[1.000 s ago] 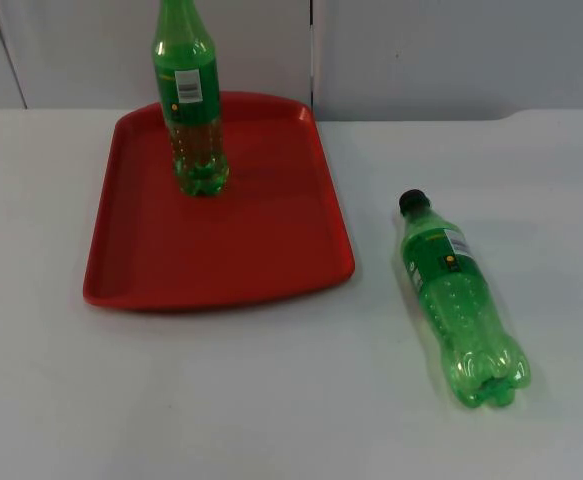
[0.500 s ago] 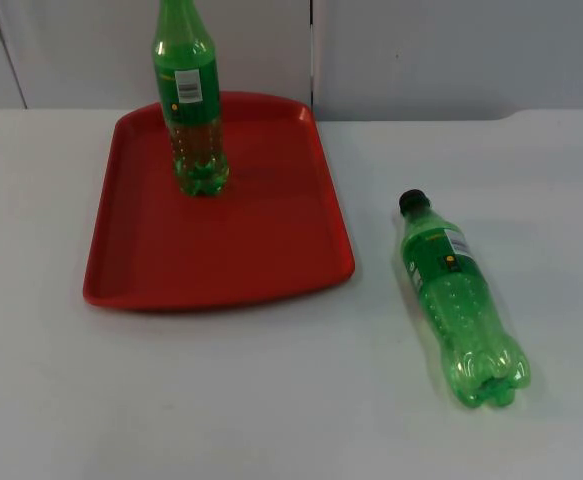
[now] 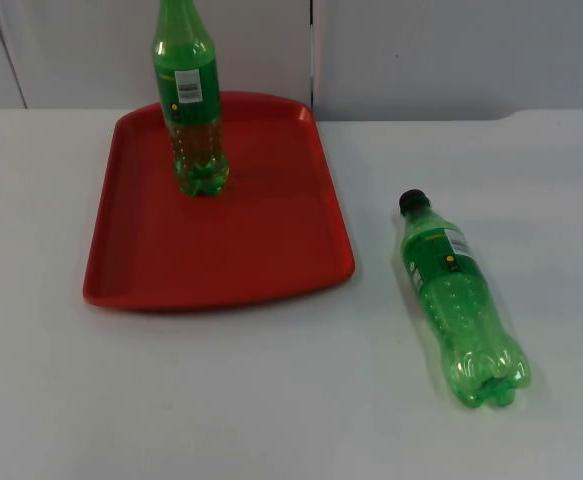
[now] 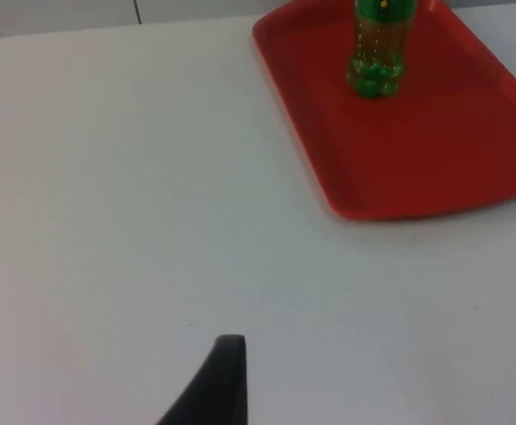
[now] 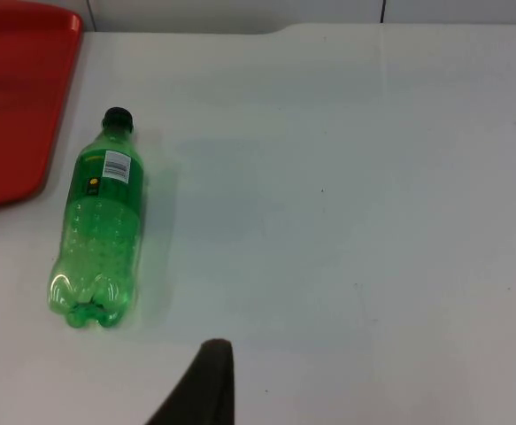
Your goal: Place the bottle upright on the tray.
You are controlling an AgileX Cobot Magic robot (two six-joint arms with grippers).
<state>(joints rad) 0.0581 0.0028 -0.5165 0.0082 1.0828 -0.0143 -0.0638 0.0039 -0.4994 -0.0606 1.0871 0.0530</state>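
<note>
One bottle (image 3: pixel 460 300) is seen lying on the table (image 3: pixel 271 400), right of the tray (image 3: pixel 211 260); another (image 3: pixel 191 110) stands upright on it. How far either gripper's fingers are parted cannot be told.

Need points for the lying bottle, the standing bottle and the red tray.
lying bottle (image 3: pixel 453 290), top view, mid body just below the label.
standing bottle (image 3: pixel 193 120), top view, body under the label.
red tray (image 3: pixel 231 250), top view, bare floor in front of the standing bottle.
</note>
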